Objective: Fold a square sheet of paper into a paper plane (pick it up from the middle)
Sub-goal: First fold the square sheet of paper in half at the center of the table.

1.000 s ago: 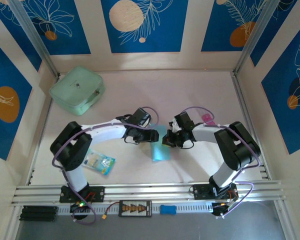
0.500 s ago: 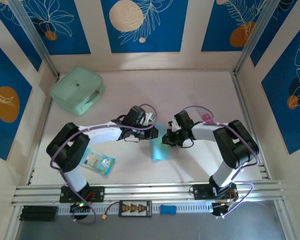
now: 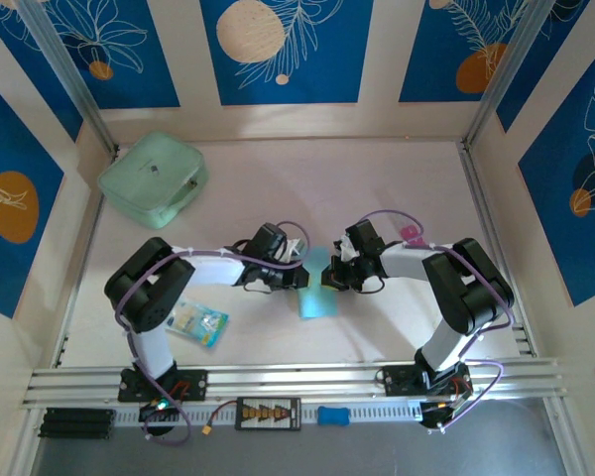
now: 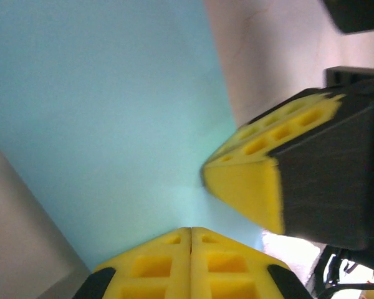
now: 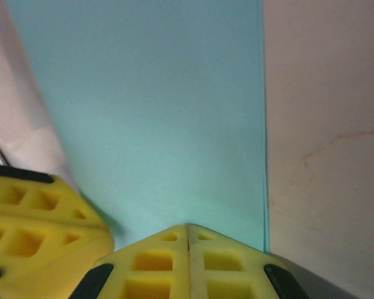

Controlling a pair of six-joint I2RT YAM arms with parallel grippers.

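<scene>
The light-blue sheet of paper (image 3: 317,299) lies folded into a narrow strip on the table between my two arms. My left gripper (image 3: 302,278) comes in from the left, shut, its tips resting on the paper's upper part. In the left wrist view the paper (image 4: 112,112) spreads out past the left gripper (image 4: 191,230), whose yellow pads touch each other. My right gripper (image 3: 327,279) meets it from the right, also shut. Its tips (image 5: 187,227) press on the paper (image 5: 156,112) close to a straight folded edge. The two grippers almost touch.
A mint-green zip pouch (image 3: 153,178) sits at the back left. A small printed blue-and-white packet (image 3: 196,320) lies by the left arm's base. Something small and pink (image 3: 414,236) is behind the right arm. Metal rails (image 3: 297,380) run along the near edge.
My left gripper has closed and slid slightly nearer onto the paper, its arm settling lower. The right gripper and the paper stay where they were.
</scene>
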